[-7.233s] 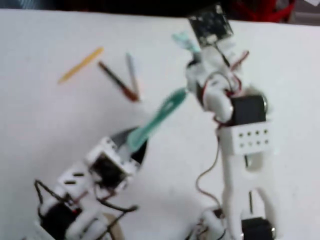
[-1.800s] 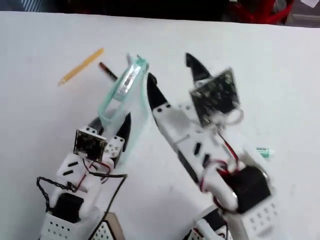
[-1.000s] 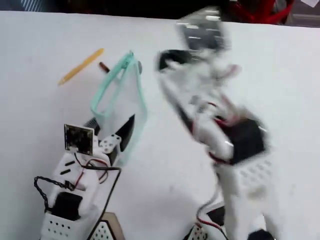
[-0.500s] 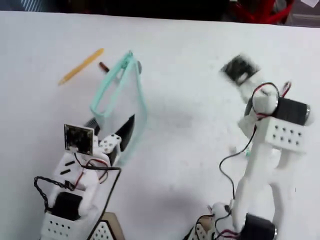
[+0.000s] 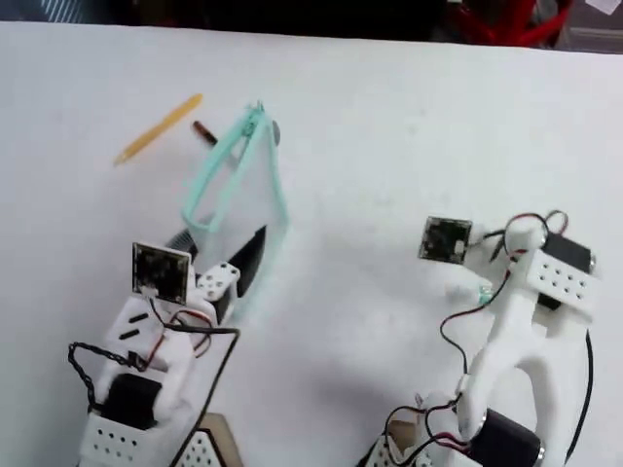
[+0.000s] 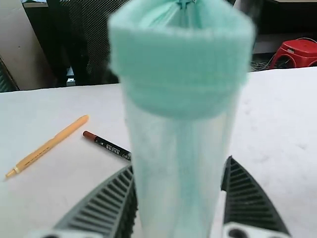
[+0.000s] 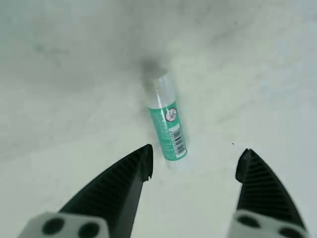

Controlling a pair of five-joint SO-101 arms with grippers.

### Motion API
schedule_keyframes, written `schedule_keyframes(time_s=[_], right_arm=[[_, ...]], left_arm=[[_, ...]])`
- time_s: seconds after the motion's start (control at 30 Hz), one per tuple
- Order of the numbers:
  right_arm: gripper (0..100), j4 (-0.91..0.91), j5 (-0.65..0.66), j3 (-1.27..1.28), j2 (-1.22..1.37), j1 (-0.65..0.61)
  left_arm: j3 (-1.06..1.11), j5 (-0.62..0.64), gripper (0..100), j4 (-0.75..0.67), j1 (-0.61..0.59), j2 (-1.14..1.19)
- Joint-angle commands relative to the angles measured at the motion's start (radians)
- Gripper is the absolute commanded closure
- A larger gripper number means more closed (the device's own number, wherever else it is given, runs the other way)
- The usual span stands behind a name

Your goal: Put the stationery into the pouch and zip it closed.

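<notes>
pouch clamped in my left claw; right claw swung back to four o'clock, apart over maybe a glue stick, next in.

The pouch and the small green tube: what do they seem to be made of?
The pouch: probably soft clear plastic, since its wall is see-through; the mint band at its top looks matte, like woven fabric. The tube: likely hard glossy plastic, with a green printed label and a paler, translucent end.
</notes>
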Motion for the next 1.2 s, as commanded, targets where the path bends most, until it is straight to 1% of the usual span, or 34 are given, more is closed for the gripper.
schedule_keyframes(time_s=[0.0,0.07,0.2,0.3,0.37,0.43,0.57,0.6,0.63,0.7,0.73,0.77,0.8,0.87,0.93,1.0,1.07,1.1,1.13,1.17], right_arm=[[73.4,-0.113,0.058,0.078,-0.004,0.031],[73.4,-0.139,0.101,0.121,-0.004,0.030],[73.4,-0.231,0.104,0.163,0.013,0.027],[73.4,-0.291,0.104,0.158,0.105,0.024],[73.4,-0.323,0.101,0.132,0.193,0.019],[73.4,-0.332,0.068,0.083,0.275,0.016],[74.4,-0.288,0.035,-0.031,0.401,0.018],[76.7,-0.277,0.038,-0.046,0.420,0.018],[81.3,-0.274,0.038,-0.057,0.433,0.016],[96.6,-0.277,0.031,-0.074,0.441,0.012],[99.5,-0.274,0.028,-0.084,0.437,0.004],[95.4,-0.269,0.028,-0.089,0.427,0.001],[93.9,-0.266,0.018,-0.091,0.410,-0.002],[98.2,-0.228,-0.023,-0.107,0.344,-0.015],[97.4,-0.151,-0.068,-0.161,0.234,-0.039],[98.0,-0.036,-0.103,-0.232,0.101,-0.093],[97.9,0.070,-0.143,-0.295,-0.030,-0.194],[97.9,0.104,-0.190,-0.327,-0.093,-0.268],[97.9,0.113,-0.270,-0.361,-0.151,-0.344],[97.9,0.108,-0.377,-0.404,-0.200,-0.418]], left_arm=[[-0.015,-0.011,75,0.002,0.013,-0.004],[-0.015,-0.011,75,0.000,0.013,-0.004],[-0.015,-0.011,75,0.000,0.013,-0.004],[-0.015,-0.011,75,-0.002,0.013,-0.004],[-0.014,-0.011,75,-0.002,0.013,-0.004],[-0.014,-0.011,75,-0.002,0.013,-0.004],[-0.008,-0.011,75,-0.005,0.013,-0.004],[-0.008,-0.011,75,-0.005,0.013,-0.004],[-0.008,-0.011,75,-0.005,0.013,-0.004],[-0.008,-0.011,75,-0.005,0.013,-0.004],[-0.008,-0.011,75,-0.005,0.015,-0.004],[-0.008,-0.011,75,-0.005,0.015,-0.004],[-0.008,-0.011,75,-0.005,0.015,-0.004],[-0.008,-0.011,75,-0.005,0.015,-0.004],[-0.008,-0.011,75,-0.005,0.015,-0.004],[-0.008,-0.011,75,-0.005,0.021,-0.004],[-0.006,-0.011,75,-0.003,0.036,-0.004],[-0.006,-0.011,75,0.000,0.042,-0.004],[-0.006,-0.011,75,0.002,0.047,-0.004],[-0.006,-0.011,75,0.002,0.047,-0.004]])
